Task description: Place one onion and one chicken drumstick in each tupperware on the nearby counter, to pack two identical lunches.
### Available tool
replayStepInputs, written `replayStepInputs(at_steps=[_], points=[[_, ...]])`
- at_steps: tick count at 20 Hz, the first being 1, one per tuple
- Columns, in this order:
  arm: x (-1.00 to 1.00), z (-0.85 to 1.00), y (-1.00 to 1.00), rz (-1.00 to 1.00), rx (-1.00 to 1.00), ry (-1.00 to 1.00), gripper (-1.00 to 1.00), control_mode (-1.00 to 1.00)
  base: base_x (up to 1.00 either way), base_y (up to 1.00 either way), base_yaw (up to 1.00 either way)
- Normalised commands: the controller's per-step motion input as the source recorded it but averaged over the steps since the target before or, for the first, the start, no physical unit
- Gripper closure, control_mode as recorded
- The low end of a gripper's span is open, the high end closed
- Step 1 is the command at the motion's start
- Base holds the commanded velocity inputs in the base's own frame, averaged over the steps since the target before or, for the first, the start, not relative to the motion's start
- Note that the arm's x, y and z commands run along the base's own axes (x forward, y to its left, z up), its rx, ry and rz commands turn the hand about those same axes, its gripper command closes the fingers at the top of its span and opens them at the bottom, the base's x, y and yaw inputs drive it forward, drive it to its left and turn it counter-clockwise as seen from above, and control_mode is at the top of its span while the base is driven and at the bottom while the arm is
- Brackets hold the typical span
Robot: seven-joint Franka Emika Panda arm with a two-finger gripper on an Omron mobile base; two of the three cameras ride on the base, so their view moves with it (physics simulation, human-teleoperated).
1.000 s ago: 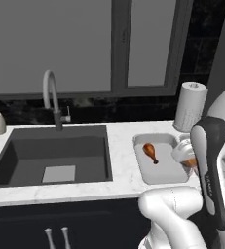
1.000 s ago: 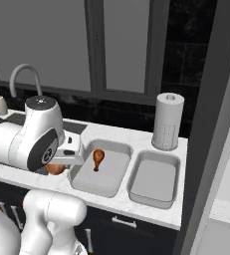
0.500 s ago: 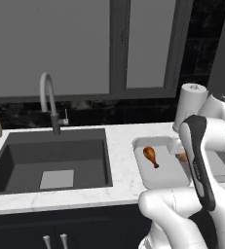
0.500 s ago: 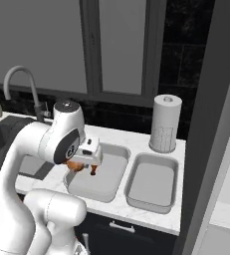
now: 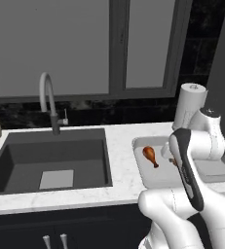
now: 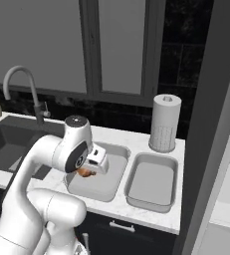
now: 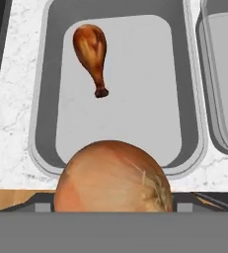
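Onion [image 7: 113, 177]: round, golden-brown papery skin with fine pale streaks, sitting at the gripper [image 6: 88, 170], above the near end of the left tupperware [image 7: 194, 113]. Fingertips are hidden behind it in the hand view, so I can't tell whether the jaws are clamped on it or how wide they stand; in the right base view only an orange-brown patch shows under the white hand.

Everything placed relative to the left tupperware, left to right:
- Sink [image 5: 50, 158]: dark basin, well to the left, curved grey faucet [image 5: 49, 100] behind it.
- Counter [image 5: 121, 146]: white, marble-veined, runs under and around the tub.
- Left tupperware itself: grey, rounded-rectangle, shallow. Chicken drumstick [image 7: 92, 53] lies inside toward the far-left part, glossy brown, fat end away from the camera, bone end pointing toward the onion. Onion and drumstick apart.
- Second tupperware [image 6: 153, 181]: same grey tub, just beside on the right.
- Paper towel roll [image 6: 165, 123]: upright, behind the second tub, against the dark backsplash.
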Motion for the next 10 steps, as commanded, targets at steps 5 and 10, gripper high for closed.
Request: replayStepInputs(at_steps=[5,10], points=[[0.4,-0.33,-0.14,-0.09,0.0,0.0,1.0,-1.0,0.0,0.0,0.0],[0.44,-0.33,-0.11,-0.07,0.0,0.0,1.0,-1.0,0.0,0.0,0.0]])
